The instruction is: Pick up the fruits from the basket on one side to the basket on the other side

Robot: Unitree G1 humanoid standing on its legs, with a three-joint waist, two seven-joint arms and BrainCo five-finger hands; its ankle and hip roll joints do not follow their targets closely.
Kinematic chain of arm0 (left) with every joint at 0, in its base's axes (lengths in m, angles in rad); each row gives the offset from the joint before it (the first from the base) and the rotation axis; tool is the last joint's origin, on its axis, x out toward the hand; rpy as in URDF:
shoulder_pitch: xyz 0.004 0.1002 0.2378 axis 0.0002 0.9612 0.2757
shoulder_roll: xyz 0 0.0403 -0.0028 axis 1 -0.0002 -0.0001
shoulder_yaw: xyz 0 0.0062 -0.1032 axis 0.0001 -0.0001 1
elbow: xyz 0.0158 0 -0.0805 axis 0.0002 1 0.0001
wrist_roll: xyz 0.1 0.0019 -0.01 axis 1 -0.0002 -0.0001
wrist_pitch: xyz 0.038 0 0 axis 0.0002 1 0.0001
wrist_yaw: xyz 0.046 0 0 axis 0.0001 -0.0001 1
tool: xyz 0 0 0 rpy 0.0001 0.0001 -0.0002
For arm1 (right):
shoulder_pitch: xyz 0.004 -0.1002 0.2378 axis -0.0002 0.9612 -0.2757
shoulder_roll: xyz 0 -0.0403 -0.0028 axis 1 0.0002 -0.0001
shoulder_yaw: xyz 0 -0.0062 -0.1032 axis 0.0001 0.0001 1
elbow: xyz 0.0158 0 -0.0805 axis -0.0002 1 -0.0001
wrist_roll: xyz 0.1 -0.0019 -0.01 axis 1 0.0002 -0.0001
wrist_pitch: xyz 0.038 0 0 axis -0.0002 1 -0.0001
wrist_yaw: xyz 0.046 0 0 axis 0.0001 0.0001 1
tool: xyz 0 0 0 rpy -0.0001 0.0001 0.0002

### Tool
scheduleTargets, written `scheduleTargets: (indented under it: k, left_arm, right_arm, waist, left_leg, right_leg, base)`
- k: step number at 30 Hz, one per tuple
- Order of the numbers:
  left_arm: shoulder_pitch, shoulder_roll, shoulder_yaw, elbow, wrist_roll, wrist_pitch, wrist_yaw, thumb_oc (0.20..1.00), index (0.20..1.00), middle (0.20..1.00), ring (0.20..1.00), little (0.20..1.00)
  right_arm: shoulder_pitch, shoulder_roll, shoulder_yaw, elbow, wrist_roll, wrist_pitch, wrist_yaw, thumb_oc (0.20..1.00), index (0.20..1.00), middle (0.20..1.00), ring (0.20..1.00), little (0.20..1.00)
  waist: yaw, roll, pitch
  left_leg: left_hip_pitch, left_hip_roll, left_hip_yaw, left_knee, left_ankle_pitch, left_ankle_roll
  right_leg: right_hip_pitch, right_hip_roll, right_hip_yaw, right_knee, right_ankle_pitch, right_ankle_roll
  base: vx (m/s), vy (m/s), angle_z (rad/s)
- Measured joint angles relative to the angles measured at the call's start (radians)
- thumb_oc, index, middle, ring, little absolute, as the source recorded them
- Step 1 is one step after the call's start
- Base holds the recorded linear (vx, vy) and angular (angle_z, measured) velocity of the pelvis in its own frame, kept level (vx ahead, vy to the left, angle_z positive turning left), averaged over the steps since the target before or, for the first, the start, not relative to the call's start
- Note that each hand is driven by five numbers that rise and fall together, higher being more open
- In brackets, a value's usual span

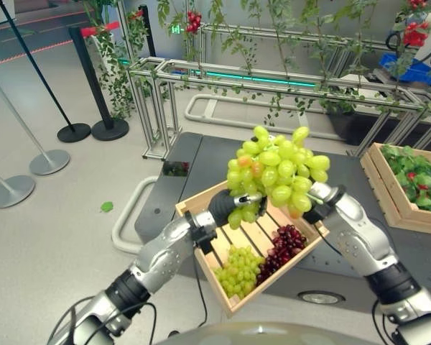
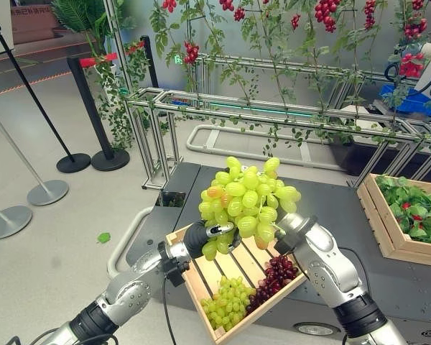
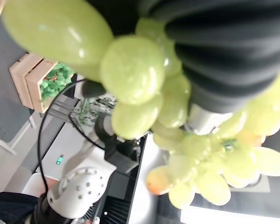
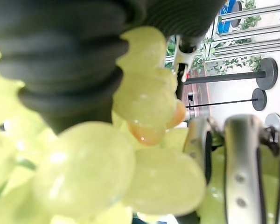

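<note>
Green grape bunch [image 1: 276, 171] raised above wooden crate [image 1: 201, 205]; left hand [image 1: 226, 207] at 7 o'clock, right hand [image 1: 320, 202] at 4 o'clock, both clasping bunch.

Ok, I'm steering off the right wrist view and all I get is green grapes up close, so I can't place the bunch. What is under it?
Observer: The big green bunch is held up above an open wooden crate that has a smaller green bunch and dark red grapes in it.
Operator: Is the other hand on it too?
Observer: Yes. The left hand is curled round grapes at the bunch's lower left, and the right hand is at its lower right.
Operator: Where is the other basket?
Observer: A second crate, with green leaves and some red fruit in it, stands further to the robot's right.
</note>
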Motion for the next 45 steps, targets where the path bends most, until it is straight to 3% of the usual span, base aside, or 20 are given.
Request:
scheduleTargets:
  k: [8,18,24,28,33,38,45]
  left_arm:
    - [0.013,0.021,0.051,-0.001,0.000,0.000,-0.001,0.200,0.200,0.200,0.200,0.200]
    - [0.203,0.034,0.333,-0.035,-0.013,-0.016,-0.006,0.200,0.200,0.200,0.200,0.200]
    - [0.288,0.035,0.423,-0.030,-0.015,-0.024,-0.008,0.200,0.200,0.200,0.200,0.200]
    - [0.393,-0.017,0.599,-0.024,-0.018,-0.054,-0.012,0.200,0.200,0.200,0.200,0.200]
    - [0.442,-0.069,0.700,0.009,-0.014,-0.099,0.008,0.200,0.200,0.200,0.200,0.200]
    - [0.464,-0.100,0.764,0.009,0.019,-0.163,0.060,0.200,0.200,0.200,0.200,0.200]
    - [0.481,-0.152,0.810,0.008,0.087,-0.231,0.115,0.200,0.200,0.200,0.200,0.200]
  right_arm:
    - [0.001,-0.048,-0.008,0.000,0.000,0.000,0.007,1.000,1.000,1.000,1.000,1.000]
    - [0.178,-0.085,-0.264,0.006,0.000,-0.010,0.011,1.000,1.000,1.000,1.000,1.000]
    - [0.218,-0.082,-0.347,0.013,0.000,-0.027,0.011,1.000,1.000,1.000,1.000,1.000]
    - [0.305,0.006,-0.462,0.033,0.004,-0.056,-0.003,1.000,1.000,1.000,1.000,1.000]
    - [0.362,0.175,-0.498,0.078,0.007,-0.084,-0.037,1.000,1.000,1.000,1.000,1.000]
    - [0.373,0.238,-0.499,0.084,0.012,-0.126,-0.085,1.000,1.000,1.000,1.000,1.000]
    - [0.400,0.259,-0.499,0.085,-0.002,-0.148,-0.123,1.000,1.000,1.000,1.000,1.000]
  waist:
    - [0.001,0.010,0.007]
    - [0.000,0.017,0.012]
    - [0.000,0.017,0.013]
    - [0.002,0.018,0.013]
    - [0.004,0.023,0.012]
    - [0.002,0.035,0.006]
    - [0.002,0.051,-0.006]
  left_leg:
    - [0.000,0.001,0.001,0.000,0.000,0.000]
    - [0.000,0.001,0.001,0.000,-0.004,0.005]
    - [0.000,0.002,0.006,0.000,-0.005,0.005]
    - [0.001,0.002,0.008,0.000,-0.008,0.005]
    - [-0.001,0.002,0.006,-0.001,-0.008,0.005]
    - [-0.002,0.003,0.006,-0.001,-0.009,0.004]
    - [-0.001,0.003,0.007,0.000,-0.009,0.003]
  right_leg:
    - [0.000,0.000,0.001,0.000,0.000,0.000]
    - [-0.001,0.000,0.002,-0.005,-0.001,0.000]
    - [-0.003,0.001,0.007,-0.005,-0.001,0.000]
    - [-0.003,0.001,0.009,-0.006,-0.003,0.000]
    - [-0.004,0.001,0.007,-0.006,-0.006,0.003]
    - [-0.005,0.001,0.007,-0.005,-0.008,0.003]
    - [-0.004,0.001,0.007,-0.005,-0.007,0.000]
  base:
    - [0.00,0.000,0.00]
    - [0.00,0.000,0.00]
    - [0.00,0.000,0.00]
    - [0.00,0.000,0.00]
    - [0.00,0.000,0.00]
    - [0.00,0.000,0.00]
    - [0.00,0.000,0.00]
